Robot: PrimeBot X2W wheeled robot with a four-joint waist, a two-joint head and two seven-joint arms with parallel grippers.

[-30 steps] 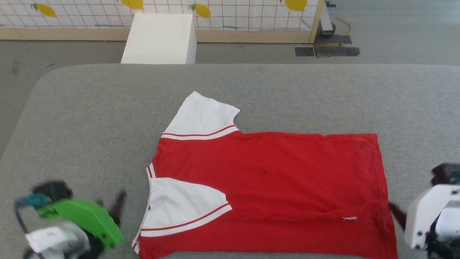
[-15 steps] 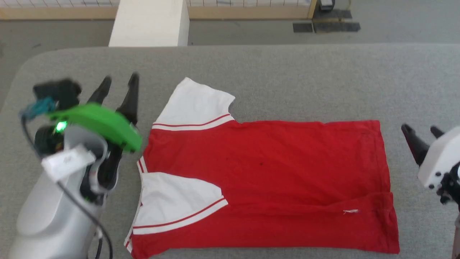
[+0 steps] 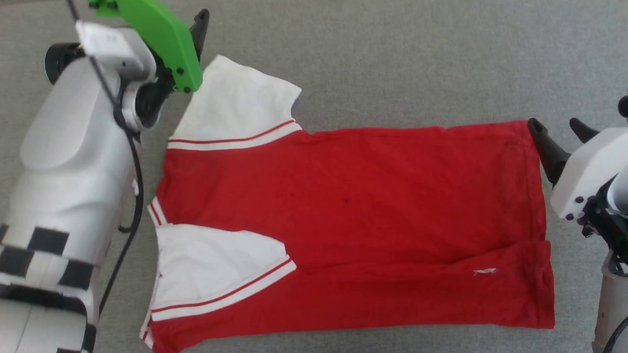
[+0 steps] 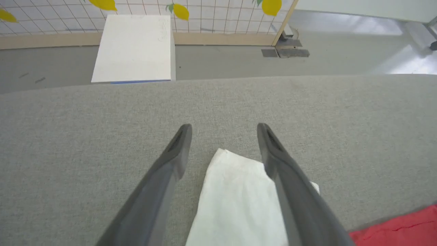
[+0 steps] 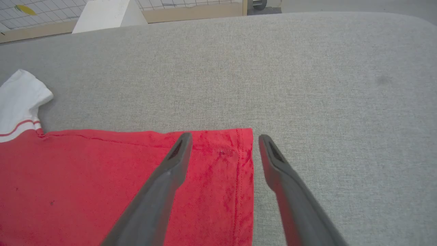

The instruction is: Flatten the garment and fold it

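Head view: the red jersey T-shirt point(image 3: 373, 206) lies spread on the grey padded table point(image 3: 392, 59), its near side folded over. The left gripper point(image 4: 223, 131), fingers wide apart and empty, straddles the far white sleeve point(image 4: 239, 191). The right gripper point(image 5: 222, 140), equally wide and empty, straddles the far hem corner point(image 5: 244, 136).

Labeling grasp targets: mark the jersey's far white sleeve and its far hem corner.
far white sleeve point(image 4: 235, 205): left wrist view, middle of the white cloth.
far hem corner point(image 5: 245, 135): right wrist view, stitched red corner.
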